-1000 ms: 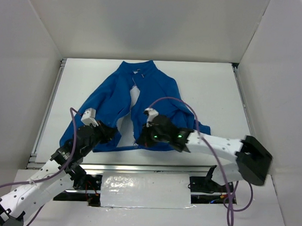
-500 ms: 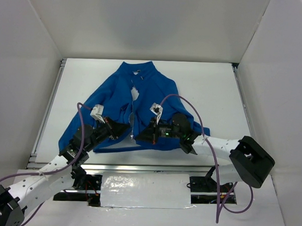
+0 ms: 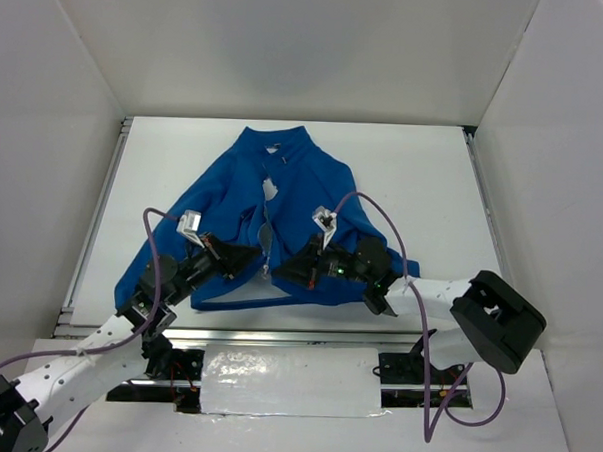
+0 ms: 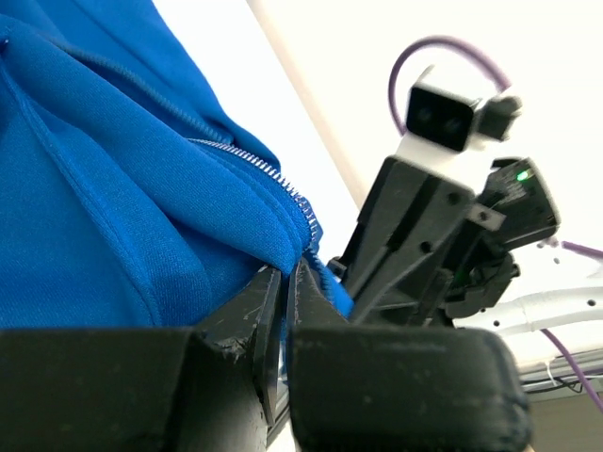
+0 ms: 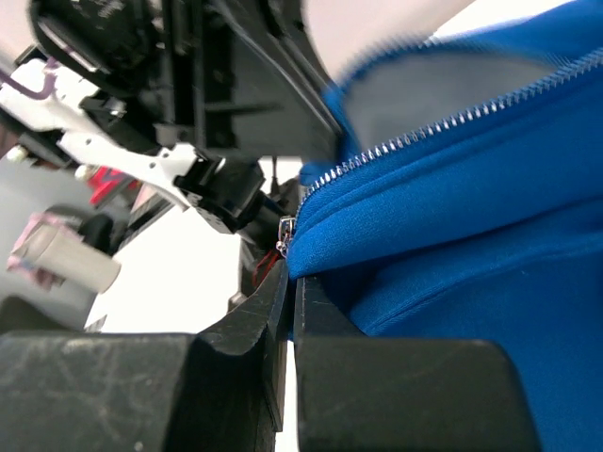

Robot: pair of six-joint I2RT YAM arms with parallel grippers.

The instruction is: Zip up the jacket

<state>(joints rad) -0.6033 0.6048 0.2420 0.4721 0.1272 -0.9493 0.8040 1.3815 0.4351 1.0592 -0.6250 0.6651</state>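
Lying spread over the middle of the white table (image 3: 434,182) in the overhead view, the jacket (image 3: 304,176) had its collar toward the top of the frame and its hem toward the bottom. Both arms met at lower centre and left the bottom of the front opening in view. Higher up only a sliver of white showed between the two fronts, and the pockets could not be made out.

The left gripper (image 3: 250,258) was closed down to a thin slit. Its wrist view showed blue cloth bunched right at the fingertips, so it appeared to pinch the jacket's edge, though the contact itself was blurred and partly hidden by the dark fingers filling the bottom of the frame. The zipper (image 4: 268,174) ran as a light toothed line from centre left down to those tips.

The right gripper (image 3: 283,270) was likewise pressed shut. In its wrist view a fold of the blue hem sat between the fingertips at lower centre, with the teeth rising toward the upper right. A small metal piece (image 5: 283,233) glinted just above the tips. It was too small and soft in focus to tell whether it was the pull. The two grippers sat just beside each other, and each wrist camera saw the other arm beside the cloth.
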